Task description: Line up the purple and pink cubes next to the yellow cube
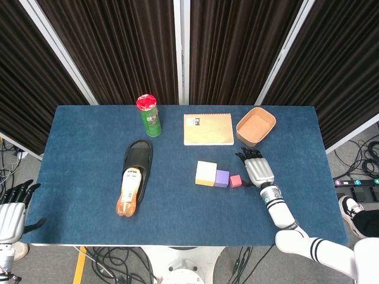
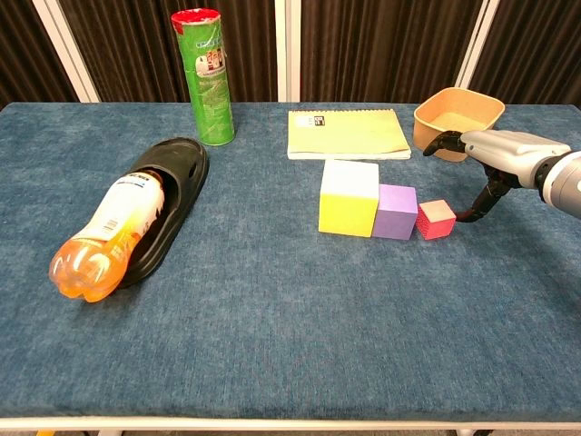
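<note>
The yellow cube, the purple cube and the small pink cube stand in a row left to right on the blue table. Yellow and purple touch; the pink cube sits just right of the purple one, slightly turned. My right hand hovers right of the pink cube, holding nothing, fingers apart. Its lowered fingertip is right beside the cube's right face; I cannot tell whether they touch. My left hand hangs off the table's lower left, fingers spread.
A tan bowl sits just behind the right hand. A yellow notebook lies behind the cubes. A green can stands at the back; a black slipper holding an orange bottle lies on the left.
</note>
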Controlling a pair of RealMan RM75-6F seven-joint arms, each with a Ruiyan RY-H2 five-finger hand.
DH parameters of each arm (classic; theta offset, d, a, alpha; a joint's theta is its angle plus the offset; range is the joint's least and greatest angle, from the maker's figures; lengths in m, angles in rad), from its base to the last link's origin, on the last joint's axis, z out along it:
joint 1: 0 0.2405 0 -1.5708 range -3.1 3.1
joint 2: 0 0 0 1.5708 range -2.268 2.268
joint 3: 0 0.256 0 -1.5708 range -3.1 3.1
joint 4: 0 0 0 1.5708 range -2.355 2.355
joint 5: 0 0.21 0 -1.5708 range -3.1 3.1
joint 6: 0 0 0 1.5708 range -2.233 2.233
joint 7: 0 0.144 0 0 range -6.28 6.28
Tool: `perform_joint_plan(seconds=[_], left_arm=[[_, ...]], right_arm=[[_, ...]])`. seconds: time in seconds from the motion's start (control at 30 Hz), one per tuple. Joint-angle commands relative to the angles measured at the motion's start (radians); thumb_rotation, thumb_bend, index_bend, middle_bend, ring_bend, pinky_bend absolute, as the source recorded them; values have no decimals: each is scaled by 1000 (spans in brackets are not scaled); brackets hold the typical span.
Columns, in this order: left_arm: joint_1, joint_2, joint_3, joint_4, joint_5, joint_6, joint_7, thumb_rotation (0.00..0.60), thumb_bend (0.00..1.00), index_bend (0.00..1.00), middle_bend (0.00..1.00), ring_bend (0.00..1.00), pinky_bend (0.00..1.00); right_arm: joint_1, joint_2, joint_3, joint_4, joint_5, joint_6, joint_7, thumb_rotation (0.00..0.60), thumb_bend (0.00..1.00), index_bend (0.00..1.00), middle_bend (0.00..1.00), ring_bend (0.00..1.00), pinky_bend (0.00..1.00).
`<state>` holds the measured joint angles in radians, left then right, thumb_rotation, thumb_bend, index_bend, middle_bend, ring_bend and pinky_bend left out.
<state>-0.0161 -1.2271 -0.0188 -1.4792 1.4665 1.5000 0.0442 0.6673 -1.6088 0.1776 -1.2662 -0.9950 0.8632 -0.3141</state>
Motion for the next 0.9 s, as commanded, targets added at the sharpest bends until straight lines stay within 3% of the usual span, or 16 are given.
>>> perform_joint_plan(seconds=[0.03, 0.9], left_arm=[[1, -1, -1, 1, 0, 2, -2, 600, 30, 216, 215, 149, 164], [7, -9, 0, 25, -6, -1, -24, 600, 29, 215, 216, 149, 165]], right_arm=[[1, 0, -6, -4, 1, -2, -5, 600, 96, 125, 0, 0, 0], [48, -69, 11, 29, 29, -13, -35, 600, 96, 118, 0, 0, 0]])
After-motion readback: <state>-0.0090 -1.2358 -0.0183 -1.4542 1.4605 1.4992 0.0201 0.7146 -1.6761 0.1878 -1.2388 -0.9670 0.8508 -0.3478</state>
